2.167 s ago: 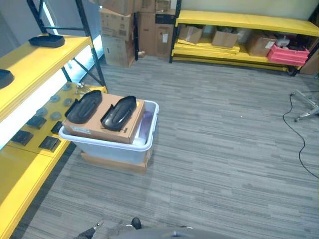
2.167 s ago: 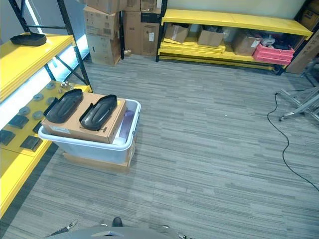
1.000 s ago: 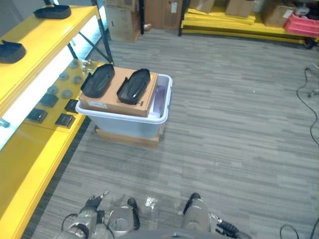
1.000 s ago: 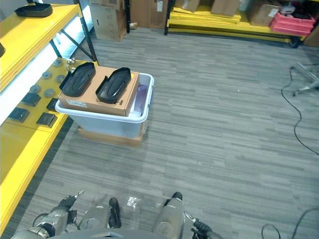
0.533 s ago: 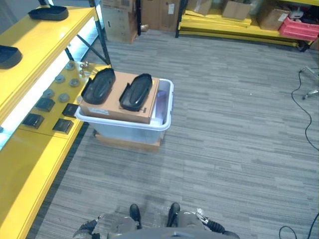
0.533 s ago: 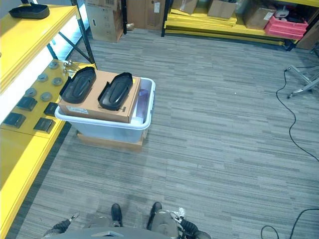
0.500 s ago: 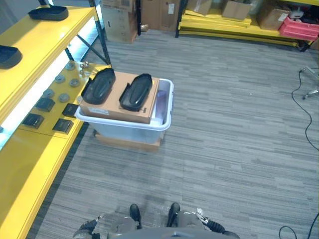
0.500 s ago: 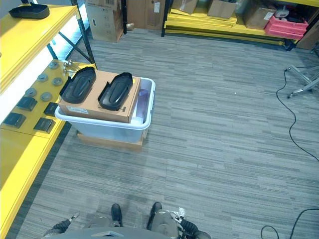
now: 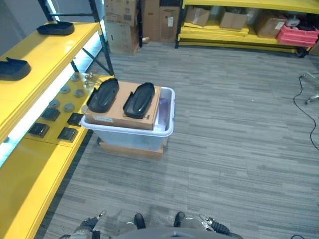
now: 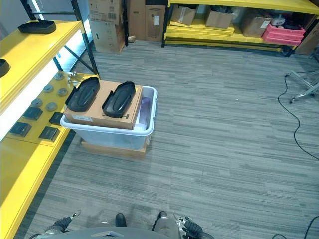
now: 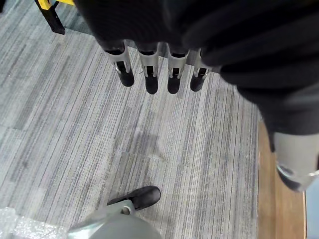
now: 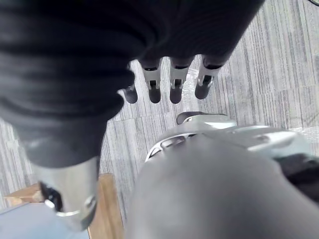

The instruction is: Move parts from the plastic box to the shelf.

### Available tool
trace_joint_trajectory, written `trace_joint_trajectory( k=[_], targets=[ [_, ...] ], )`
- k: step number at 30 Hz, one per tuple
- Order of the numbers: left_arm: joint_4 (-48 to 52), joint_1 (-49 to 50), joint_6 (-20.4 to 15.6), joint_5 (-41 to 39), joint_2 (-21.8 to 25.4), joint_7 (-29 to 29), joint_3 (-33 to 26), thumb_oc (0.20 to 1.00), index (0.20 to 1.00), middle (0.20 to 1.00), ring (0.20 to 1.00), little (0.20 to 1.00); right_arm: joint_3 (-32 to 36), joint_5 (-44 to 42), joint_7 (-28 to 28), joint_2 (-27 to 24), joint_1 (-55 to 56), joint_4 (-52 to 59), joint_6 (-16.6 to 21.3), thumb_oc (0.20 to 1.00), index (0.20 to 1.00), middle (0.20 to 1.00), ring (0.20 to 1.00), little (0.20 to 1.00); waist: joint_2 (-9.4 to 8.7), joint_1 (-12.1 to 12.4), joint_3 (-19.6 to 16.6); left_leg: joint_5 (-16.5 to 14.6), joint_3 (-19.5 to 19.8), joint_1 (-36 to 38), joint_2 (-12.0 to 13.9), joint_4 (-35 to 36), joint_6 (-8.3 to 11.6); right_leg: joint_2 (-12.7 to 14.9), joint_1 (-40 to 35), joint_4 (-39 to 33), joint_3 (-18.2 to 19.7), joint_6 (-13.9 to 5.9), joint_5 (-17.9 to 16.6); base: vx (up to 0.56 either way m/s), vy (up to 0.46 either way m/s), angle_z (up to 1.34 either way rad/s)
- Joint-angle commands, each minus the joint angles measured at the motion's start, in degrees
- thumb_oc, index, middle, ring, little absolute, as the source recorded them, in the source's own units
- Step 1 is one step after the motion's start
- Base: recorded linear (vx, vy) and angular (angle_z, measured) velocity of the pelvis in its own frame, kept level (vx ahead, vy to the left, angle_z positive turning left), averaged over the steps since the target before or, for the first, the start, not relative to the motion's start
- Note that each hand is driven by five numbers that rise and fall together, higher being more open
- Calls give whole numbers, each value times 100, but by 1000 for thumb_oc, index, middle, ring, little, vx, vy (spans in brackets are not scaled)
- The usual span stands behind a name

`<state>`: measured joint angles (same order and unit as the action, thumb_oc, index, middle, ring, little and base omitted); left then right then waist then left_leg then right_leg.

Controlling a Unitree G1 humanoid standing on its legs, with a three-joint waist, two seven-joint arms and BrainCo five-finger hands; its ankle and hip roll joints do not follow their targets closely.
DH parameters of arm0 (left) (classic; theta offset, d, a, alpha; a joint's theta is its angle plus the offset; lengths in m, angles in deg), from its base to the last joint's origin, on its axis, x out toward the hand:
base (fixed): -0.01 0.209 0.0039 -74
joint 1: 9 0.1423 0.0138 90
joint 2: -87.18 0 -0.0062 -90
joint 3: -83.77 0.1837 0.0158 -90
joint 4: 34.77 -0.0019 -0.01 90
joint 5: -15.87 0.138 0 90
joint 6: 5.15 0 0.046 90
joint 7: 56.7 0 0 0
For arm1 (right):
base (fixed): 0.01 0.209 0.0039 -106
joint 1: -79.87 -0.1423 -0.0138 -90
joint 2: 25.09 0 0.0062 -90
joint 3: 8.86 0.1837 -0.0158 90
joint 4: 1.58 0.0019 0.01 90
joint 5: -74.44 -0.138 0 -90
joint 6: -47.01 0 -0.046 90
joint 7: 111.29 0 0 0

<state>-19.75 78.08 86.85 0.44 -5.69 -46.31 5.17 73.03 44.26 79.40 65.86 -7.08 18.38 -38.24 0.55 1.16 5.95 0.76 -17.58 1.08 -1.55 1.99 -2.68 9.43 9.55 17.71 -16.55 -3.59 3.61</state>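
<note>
A translucent plastic box (image 9: 158,135) stands on the carpet beside the yellow shelf (image 9: 47,57). A flat cardboard box (image 9: 119,110) lies across its top and carries two black moulded parts (image 9: 103,94) (image 9: 139,99) side by side. Two more black parts (image 9: 55,28) (image 9: 13,68) rest on the shelf's upper level. My left hand (image 11: 150,69) hangs low over the carpet, fingers straight and holding nothing; it peeks in at the bottom edge (image 9: 90,224). My right hand (image 12: 153,79) hangs the same way, fingers relaxed and bare (image 9: 213,226). Both hands are well short of the box.
Small dark and round pieces (image 9: 59,112) lie on the shelf's lower level. Cardboard cartons (image 9: 128,22) stack at the far end. Another yellow rack (image 9: 239,25) with boxes and a pink crate (image 9: 297,35) lines the back wall. Open carpet lies between me and the box.
The whole picture has shifted, so the camera has moved. Both hands are still at the very bottom edge. The box and parts have not moved.
</note>
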Motion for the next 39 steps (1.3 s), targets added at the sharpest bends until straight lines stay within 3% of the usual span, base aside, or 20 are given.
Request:
trace_joint_trajectory(
  k=[1, 2, 4, 9, 11, 17, 18, 20, 21, 22, 24, 26, 27, 28, 31, 34, 35, 36, 37, 39],
  targets=[
    [-1, -82, 56, 11, 217, 24, 14, 1000, 1000, 1000, 1000, 1000, -191, -347, -222, -23, -95, 243, -49, 1000, 1000, 1000, 1000, 1000, 14, -113, 201, -423, -51, -261, -56, 12, -203, 299, 347, 821, 235, -697, -546, 87, 254, -11],
    [34, -69, 91, -51, 221, 37, 27, 1000, 1000, 1000, 1000, 1000, -191, -349, -222, -43, -82, 290, -48, 1000, 1000, 1000, 1000, 1000, 54, -132, 252, -476, -66, -221, -84, -6, -261, 389, 579, 1237, 216, -708, -684, 128, 157, -33],
    [72, -13, 127, -119, 238, 65, 35, 1000, 1000, 1000, 1000, 1000, -153, -271, -144, -92, -30, 347, -24, 1000, 1000, 1000, 1000, 1000, 57, -183, 325, -583, -39, -124, -150, -56, -278, 489, 865, 1256, 176, -771, -1029, 195, 55, -40],
    [-103, 34, 174, 9, 296, 88, -12, 1000, 1000, 1000, 1000, 1000, 19, -184, 56, -29, 164, 332, -11, 1000, 1000, 1000, 1000, 1000, -300, -364, 350, -1077, 252, 246, -324, -347, -175, 529, 747, -1372, 273, -1040, -1955, 382, -224, -2],
    [-158, 47, 158, 58, 335, 53, -37, 1000, 1000, 1000, 1000, 1000, 92, -156, 97, 31, 301, 338, -12, 1000, 1000, 1000, 1000, 1000, -403, -419, 361, -1131, 293, 343, -355, -440, -175, 653, 731, -1852, 240, -1071, -2206, 405, -272, 29],
    [-146, 176, -8, 122, 393, -6, -145, 1000, 1000, 1000, 1000, 1000, 254, -44, 54, 171, 533, 302, 60, 1000, 1000, 1000, 1000, 1000, -430, -367, 374, -1573, 415, 487, -203, -989, -159, 720, 529, -2257, 124, -1122, -2062, 426, -224, 25],
    [-136, 165, -12, 108, 399, -27, -171, 1000, 1000, 1000, 1000, 1000, 272, -70, 32, 170, 530, 253, 82, 1000, 1000, 1000, 1000, 1000, -528, -408, 370, -1487, 406, 437, -271, -1068, -186, 806, 485, -2241, 101, -1065, -2056, 392, -272, 27],
    [-122, 142, -18, 96, 402, -60, -195, 1000, 1000, 1000, 1000, 1000, 305, -167, 22, 153, 481, 73, 164, 1000, 1000, 1000, 1000, 1000, -539, -448, 353, -1582, 422, 431, -189, -1306, -190, 755, 422, -1962, 235, -990, -1879, 431, -295, 55],
    [-132, 138, -39, 105, 393, -69, -228, 1000, 1000, 1000, 1000, 1000, 340, -177, 27, 136, 452, -14, 202, 1000, 1000, 1000, 1000, 1000, -538, -481, 340, -1623, 398, 444, -99, -1421, -174, 674, 420, -1727, 329, -951, -1744, 661, -415, 89],
    [-139, 118, -116, 79, 366, -125, -326, 1000, 1000, 1000, 1000, 1000, 369, -264, 21, 70, 371, -108, 206, 1000, 1000, 1000, 1000, 1000, -507, -503, 273, -1692, 277, 650, 137, -1507, -59, 534, 323, -1321, 201, -808, -1378, 554, -347, 87],
    [-133, 116, -136, 42, 348, -114, -362, 1000, 1000, 1000, 1000, 1000, 381, -246, 15, 29, 360, -131, 188, 1000, 1000, 1000, 1000, 1000, -505, -522, 210, -1743, 200, 727, 238, -1577, -1, 465, 272, -1243, 138, -718, -1254, 363, -226, 40],
    [-139, 96, -184, -86, 319, -96, -433, 1000, 1000, 1000, 1000, 1000, 407, -151, 17, -89, 353, -182, 149, 1000, 1000, 1000, 1000, 1000, -375, -578, 84, -1670, 64, 871, 569, -1863, 194, 188, 132, -1199, 100, -581, -1029, 353, -179, 27],
    [-147, 85, -199, -140, 308, -108, -455, 1000, 1000, 1000, 1000, 1000, 407, -119, -3, -142, 338, -190, 134, 1000, 1000, 1000, 1000, 1000, -354, -593, 41, -1420, -13, 793, 740, -2243, 345, 86, 78, -1243, 64, -454, -946, 285, -236, 26],
    [-130, 48, -200, -180, 283, -99, -477, 1000, 1000, 1000, 1000, 1000, 421, -82, -28, -224, 335, -171, 93, 1000, 1000, 1000, 1000, 1000, -355, -561, 27, -915, -44, 422, 1003, -3043, 584, -66, -98, -1355, -3, -259, -844, 164, -271, 14],
    [-119, -120, -153, -308, 217, -37, -447, 1000, 1000, 1000, 1000, 1000, 514, -87, -25, -384, 342, -170, 97, 1000, 1000, 1000, 1000, 1000, -368, -476, 154, -482, 32, -519, 1332, -3716, 782, -203, -415, -1596, -106, -66, -705, 95, -127, 3],
    [-153, -220, -178, -517, 177, 63, -407, 1000, 1000, 1000, 1000, 1000, 570, 85, 61, -474, 243, -265, 172, 1000, 1000, 1000, 1000, 1000, -378, -446, 311, -401, -302, -635, 1346, -2537, 742, -125, -718, -1811, -126, -183, -740, 138, 169, -10],
    [-179, -206, -210, -512, 169, 103, -379, 1000, 1000, 1000, 1000, 1000, 542, 55, 55, -465, 229, -273, 195, 1000, 1000, 1000, 1000, 1000, -341, -418, 342, 54, -362, -757, 1427, -1624, 869, -119, -872, -2007, -134, -261, -812, 213, 212, -9],
    [-204, -172, -211, -499, 162, 120, -358, 1000, 1000, 1000, 1000, 1000, 523, 30, 23, -472, 231, -260, 215, 1000, 1000, 1000, 1000, 1000, -304, -402, 374, 568, -335, -926, 1622, -1227, 1010, -115, -1009, -2157, -81, -292, -832, 246, 210, -4],
    [-218, -171, -179, -448, 161, 122, -367, 1000, 1000, 1000, 1000, 1000, 501, -27, -19, -472, 231, -242, 230, 1000, 1000, 1000, 1000, 1000, -296, -412, 381, 707, -350, -948, 1702, -1119, 1033, -97, -1072, -2184, -80, -291, -827, 210, 191, -6],
    [-240, -180, -122, -334, 179, 113, -410, 1000, 1000, 1000, 1000, 1000, 453, -172, -116, -418, 199, -160, 211, 1000, 1000, 1000, 1000, 1000, -306, -382, 330, 381, -305, -742, 1510, -817, 846, 36, -1036, -1914, -104, -343, -717, 149, 231, -29]
  ],
)
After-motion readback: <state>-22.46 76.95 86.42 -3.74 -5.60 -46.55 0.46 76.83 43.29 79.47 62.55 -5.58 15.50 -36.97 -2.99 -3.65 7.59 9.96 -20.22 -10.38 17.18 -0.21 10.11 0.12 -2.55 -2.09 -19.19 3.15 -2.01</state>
